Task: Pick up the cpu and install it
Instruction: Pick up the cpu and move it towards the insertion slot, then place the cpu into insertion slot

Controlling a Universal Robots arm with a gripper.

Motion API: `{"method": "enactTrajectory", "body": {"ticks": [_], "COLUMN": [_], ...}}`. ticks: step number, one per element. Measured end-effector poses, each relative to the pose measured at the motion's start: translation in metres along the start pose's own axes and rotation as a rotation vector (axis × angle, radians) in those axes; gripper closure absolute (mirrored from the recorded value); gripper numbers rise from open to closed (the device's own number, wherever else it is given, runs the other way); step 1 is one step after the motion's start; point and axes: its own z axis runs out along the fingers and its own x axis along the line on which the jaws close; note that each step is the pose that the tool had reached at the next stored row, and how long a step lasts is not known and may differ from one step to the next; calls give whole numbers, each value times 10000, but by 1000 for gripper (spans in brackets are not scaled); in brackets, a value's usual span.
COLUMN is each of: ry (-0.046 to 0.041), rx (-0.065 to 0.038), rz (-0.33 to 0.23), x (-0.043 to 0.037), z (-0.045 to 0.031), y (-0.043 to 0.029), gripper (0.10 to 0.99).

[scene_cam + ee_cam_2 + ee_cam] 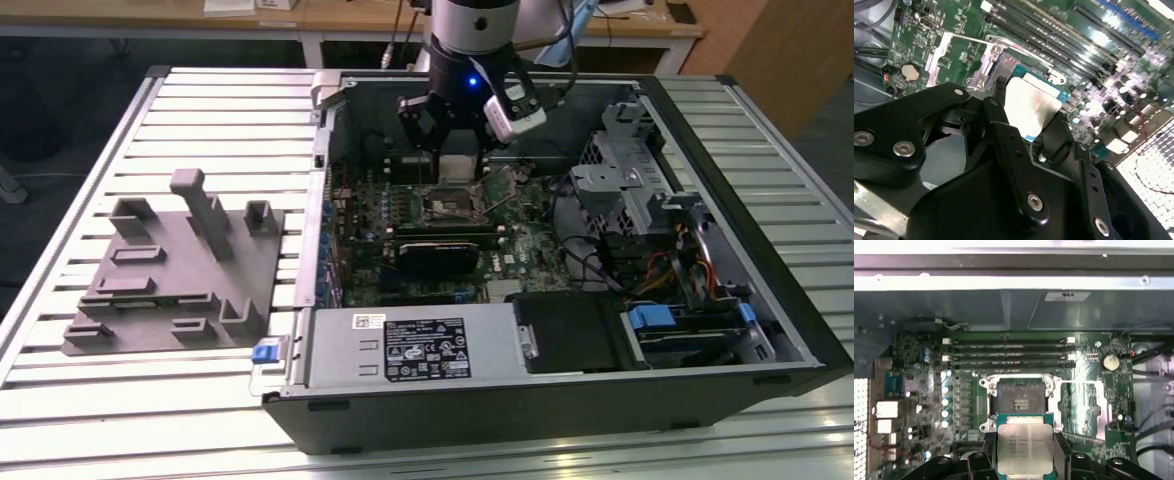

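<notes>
The cpu (pixel 1024 446), a flat square chip with a silvery top and a teal rim, is held between the black fingers (pixel 1061 452) of my gripper (pixel 1024 460), which is shut on its two sides. In the first wrist view it hangs just short of the open black socket (pixel 1020 400) on the green motherboard, overlapping the socket's near edge. The second wrist view shows the cpu (pixel 1031 107) tilted above the socket's metal frame (pixel 986 55). Seen from the exterior view, the gripper (pixel 457 165) is inside the open computer case, a little above and behind the socket (pixel 447 205).
A grey fixture plate (pixel 167 280) with upright blocks lies on the slatted table at the exterior view's left. Inside the case are a power supply (pixel 414 345), an expansion card (pixel 434 250), a drive cage (pixel 641 190) with cables, and memory slots (pixel 1009 352) beyond the socket.
</notes>
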Motion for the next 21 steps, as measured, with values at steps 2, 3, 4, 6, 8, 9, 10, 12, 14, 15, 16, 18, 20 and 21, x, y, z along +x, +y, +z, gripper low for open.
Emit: {"method": "enactTrajectory", "body": {"ticks": [2,3,4,6,8,9,10,12,14,15,16,18,20,21], "ry": [0,-1,0,0,0,0,0,0,0,0,0,-1,-22,-36], "rx": [-1,-2,-1,1,0,0,1,0,0,0,0,1,7,12], "rz": [0,0,0,0,0,0,0,0,0,0,0,20,319,499], "x": [-3,-4,-4,-4,-4,-4,-4,-4,-4,-4,-4,-5,-5,-5], "z": [17,18,18,20,21,21,21,22,22,22,22,23,23,23], "y": [19,20,20,20,20,20,20,20,20,20,20,20,20,20], "gripper": [549,549,549,549,549,549,549,549,549,549,549,549,549,549]}}
